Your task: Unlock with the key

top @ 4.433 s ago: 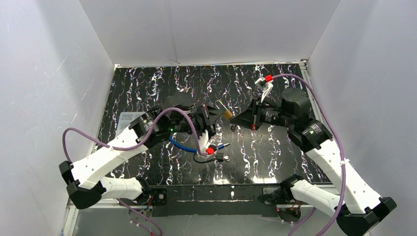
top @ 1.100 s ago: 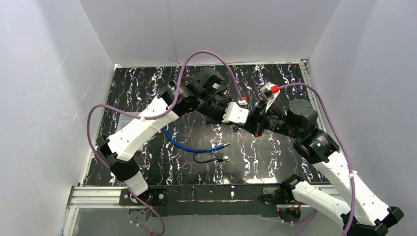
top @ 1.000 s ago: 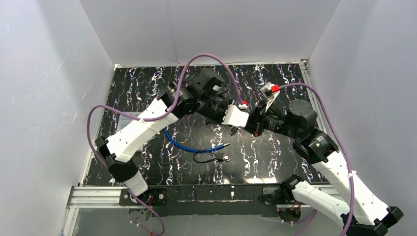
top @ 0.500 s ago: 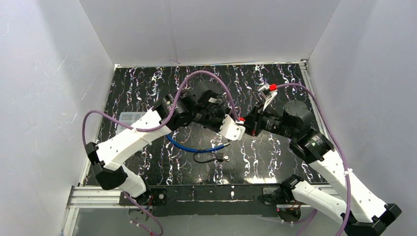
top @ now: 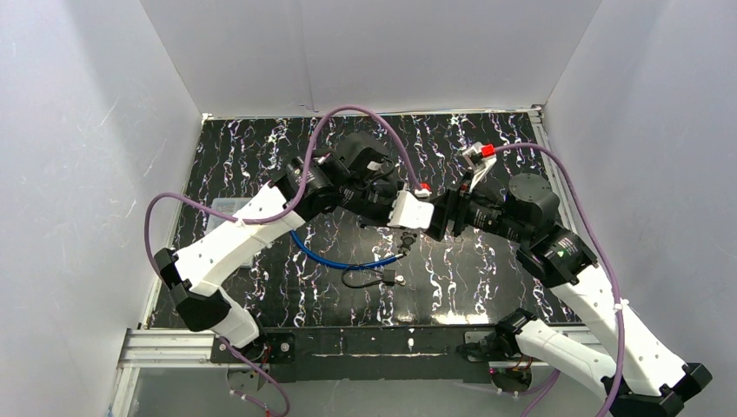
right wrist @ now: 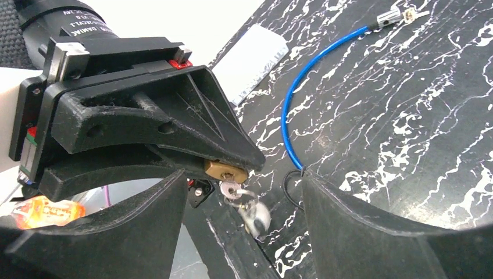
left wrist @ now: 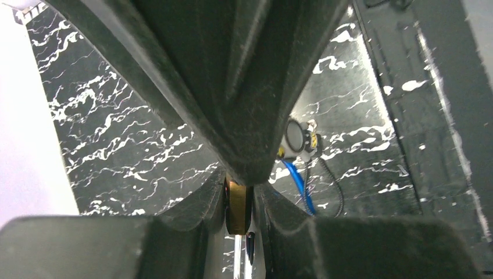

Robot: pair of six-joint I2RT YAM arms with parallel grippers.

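Observation:
A small brass padlock [right wrist: 225,170] is pinched between the tips of my left gripper [right wrist: 235,158], held above the table. From the left wrist view the padlock [left wrist: 237,204] shows edge-on in my left gripper [left wrist: 238,200], with its shackle showing. The silver key [right wrist: 231,189] sticks in the padlock's underside. A ring and a blurred white tag [right wrist: 256,215] dangle from it. My right gripper [right wrist: 243,181] is open, its fingers standing wide on either side of the key without touching it. In the top view the left gripper [top: 407,217] and right gripper [top: 441,215] meet mid-table.
A blue cable [top: 335,256] lies curved on the black marbled table [top: 487,278], with a small second lock on a black cord [top: 385,278] near it. A clear plastic packet [top: 228,208] lies at the left. White walls enclose the table.
My right gripper has opened and let go of the key, which stays in the padlock with its tag swinging. Both arms have shifted slightly; the left still holds the padlock.

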